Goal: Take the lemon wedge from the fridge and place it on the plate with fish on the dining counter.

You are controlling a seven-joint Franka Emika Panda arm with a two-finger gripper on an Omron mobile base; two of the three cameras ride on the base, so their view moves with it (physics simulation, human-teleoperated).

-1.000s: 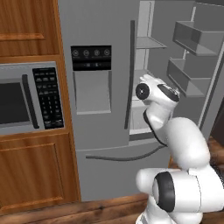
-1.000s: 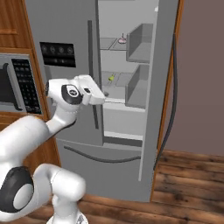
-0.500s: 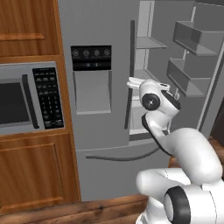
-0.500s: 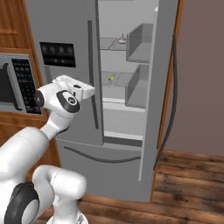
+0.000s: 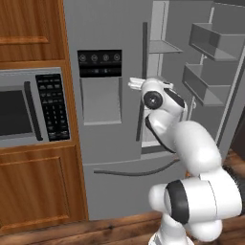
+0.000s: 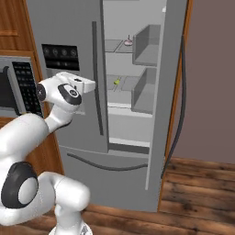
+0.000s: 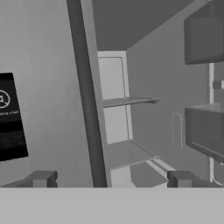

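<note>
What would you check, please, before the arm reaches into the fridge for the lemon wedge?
1. Right door of the fridge open: ok.
2. lemon wedge located: ok, on the middle shelf, seen in the right base view.
3. gripper open and empty: ok, fingertips spread, nothing between them.
4. Gripper aimed at the wedge: not ok, it faces the closed door's dark handle.
5. Pinkish round item clear of the path: ok, it sits one shelf higher.

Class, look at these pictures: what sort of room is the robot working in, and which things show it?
Most likely a home kitchen: a tall grey fridge with one door open, a built-in microwave set in wooden cabinets, and food on the fridge shelves.
</note>
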